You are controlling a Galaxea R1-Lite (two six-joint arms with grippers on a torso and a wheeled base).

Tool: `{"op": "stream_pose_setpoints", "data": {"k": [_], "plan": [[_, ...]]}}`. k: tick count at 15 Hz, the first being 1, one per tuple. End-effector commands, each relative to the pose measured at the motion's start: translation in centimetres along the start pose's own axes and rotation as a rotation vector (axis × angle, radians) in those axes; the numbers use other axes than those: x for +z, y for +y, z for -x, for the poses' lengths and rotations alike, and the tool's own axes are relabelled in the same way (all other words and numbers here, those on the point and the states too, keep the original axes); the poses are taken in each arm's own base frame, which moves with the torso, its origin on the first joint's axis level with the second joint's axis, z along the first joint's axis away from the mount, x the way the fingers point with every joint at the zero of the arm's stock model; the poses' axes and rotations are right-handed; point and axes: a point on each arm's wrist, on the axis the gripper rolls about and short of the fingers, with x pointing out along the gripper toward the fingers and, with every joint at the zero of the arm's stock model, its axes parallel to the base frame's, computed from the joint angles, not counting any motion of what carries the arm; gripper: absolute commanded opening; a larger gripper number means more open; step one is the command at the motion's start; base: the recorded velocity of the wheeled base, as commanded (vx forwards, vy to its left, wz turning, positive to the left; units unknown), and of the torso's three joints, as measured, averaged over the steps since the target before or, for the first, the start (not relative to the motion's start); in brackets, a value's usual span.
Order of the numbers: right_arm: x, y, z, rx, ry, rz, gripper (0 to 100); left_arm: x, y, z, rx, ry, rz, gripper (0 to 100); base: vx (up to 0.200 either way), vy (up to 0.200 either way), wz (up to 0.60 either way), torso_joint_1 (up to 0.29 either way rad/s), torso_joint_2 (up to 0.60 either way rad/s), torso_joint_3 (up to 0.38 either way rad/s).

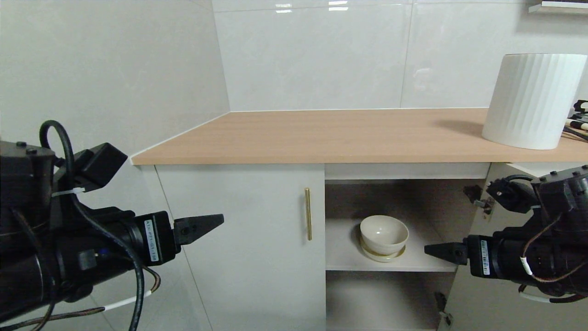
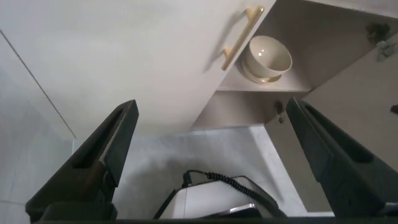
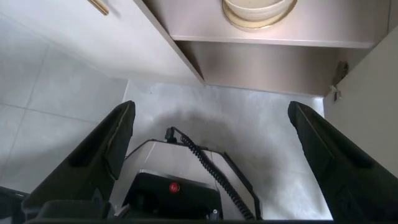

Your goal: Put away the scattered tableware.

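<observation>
Inside the cabinet (image 1: 342,252), a bowl (image 1: 384,233) sits stowed on a saucer (image 1: 382,255); left gripper (image 1: 216,221) and right gripper (image 1: 431,250) hover outside, jaws wide, empty.

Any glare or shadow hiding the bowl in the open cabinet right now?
Head view: glare streaks on the wall tiles, none on the bowl, which is evenly lit; the space below its shelf is dim. Left wrist view: bowl well lit, no shadow across it. Right wrist view: bowl cut by the frame edge.
</observation>
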Motion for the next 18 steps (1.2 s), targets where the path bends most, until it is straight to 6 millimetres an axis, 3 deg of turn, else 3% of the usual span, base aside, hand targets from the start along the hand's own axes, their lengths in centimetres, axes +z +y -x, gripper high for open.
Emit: {"op": "stream_pose_setpoints", "data": {"k": [1, 18], "plan": [[-0.10, -0.01, 0.04, -0.001, 0.001, 0.002, 100, -0.26, -0.04, -0.51, 0.007, 0.020, -0.004, 100, -0.200, 0.000, 0.00, 0.007, 0.00, 0.002], [-0.59, -0.13, -0.14, -0.019, 0.037, 0.008, 100, -0.95, -0.03, -0.97, 0.011, 0.053, -0.017, 100, -0.200, 0.000, 0.00, 0.003, 0.00, 0.001]]}}
